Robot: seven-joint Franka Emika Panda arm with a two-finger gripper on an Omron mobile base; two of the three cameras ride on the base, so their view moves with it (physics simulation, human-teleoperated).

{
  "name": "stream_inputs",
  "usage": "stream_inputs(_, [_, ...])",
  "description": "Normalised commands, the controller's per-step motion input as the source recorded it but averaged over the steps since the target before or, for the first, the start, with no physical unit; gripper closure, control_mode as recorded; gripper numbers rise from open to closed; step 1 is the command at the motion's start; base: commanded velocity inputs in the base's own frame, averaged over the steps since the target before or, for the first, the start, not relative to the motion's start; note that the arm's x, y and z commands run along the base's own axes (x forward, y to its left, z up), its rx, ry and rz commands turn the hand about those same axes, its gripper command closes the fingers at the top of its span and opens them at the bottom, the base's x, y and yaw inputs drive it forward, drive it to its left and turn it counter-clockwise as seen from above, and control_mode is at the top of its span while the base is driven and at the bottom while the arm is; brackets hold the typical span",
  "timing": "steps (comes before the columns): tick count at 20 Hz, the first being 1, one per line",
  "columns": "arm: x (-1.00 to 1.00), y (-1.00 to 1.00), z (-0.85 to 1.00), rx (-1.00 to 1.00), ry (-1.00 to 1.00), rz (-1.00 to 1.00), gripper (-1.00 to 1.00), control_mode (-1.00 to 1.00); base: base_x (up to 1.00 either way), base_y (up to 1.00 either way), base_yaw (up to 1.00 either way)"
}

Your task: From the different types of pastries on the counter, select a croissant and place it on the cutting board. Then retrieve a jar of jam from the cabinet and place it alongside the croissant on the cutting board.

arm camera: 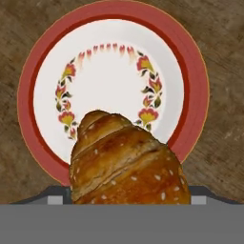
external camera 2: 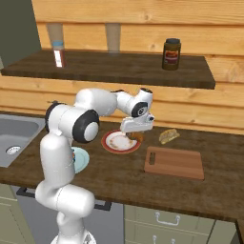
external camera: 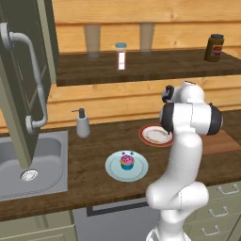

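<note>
While the base stands at the counter (external camera 2: pixel 119 178), the arm (external camera 2: pixel 95 102) is seen folded sharply: the lower links are raised upright, the elbow is bent at shoulder height, and the forearm is stretched out level over the worktop. At its end the wrist is turned down, so the pincer (external camera 2: pixel 137 133) is pointed straight at the wood from above.

And the catch is on! The pincer is clenched on the croissant (arm camera: pixel 126 162); the golden, flaky pastry is wedged right where the fingertips rise in the hand view, and the tips themselves are hidden behind it. Directly beneath the pincer the red-rimmed plate (arm camera: pixel 28 95) is spread out, its flowered centre left bare, with the croissant seen over its near rim. Whether the pastry is lifted clear of the plate or touching it cannot be told.

In the right base view, the cutting board (external camera 2: pixel 174 162) is laid flat to the right of the pincer and nearer the counter's front edge, well apart from it. A pale yellow-brown item (external camera 2: pixel 168 136) is found just to the right of the pincer, between it and the board's far edge. To the other side, nearer the base, the cupcake (external camera: pixel 127 161) is parked on a pale blue plate (external camera: pixel 113 172).
</note>
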Motion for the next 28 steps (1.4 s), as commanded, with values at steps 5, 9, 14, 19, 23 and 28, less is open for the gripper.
stream_inputs(5, [-0.53,-0.88,0.11,0.00,0.00,-0.20,1.00,-1.00,0.00,0.00,0.00])
stream_inputs(9, [-0.41,-0.76,0.22,0.00,0.00,-0.20,1.00,-1.00,0.00,0.00,0.00])
stream_inputs(14, [-0.39,-0.31,0.02,0.00,-0.08,-0.14,1.00,-1.00,0.00,0.00,0.00])
stream_inputs(19, [-0.02,-0.78,0.09,-0.03,-0.13,-0.22,1.00,-1.00,0.00,0.00,0.00])
stream_inputs(23, [-0.02,-0.32,0.01,-0.01,-0.08,-0.17,1.00,-1.00,0.00,0.00,0.00])
stream_inputs(28, [0.00,0.00,-0.23,0.00,0.00,0.00,1.00,-1.00,0.00,0.00,0.00])
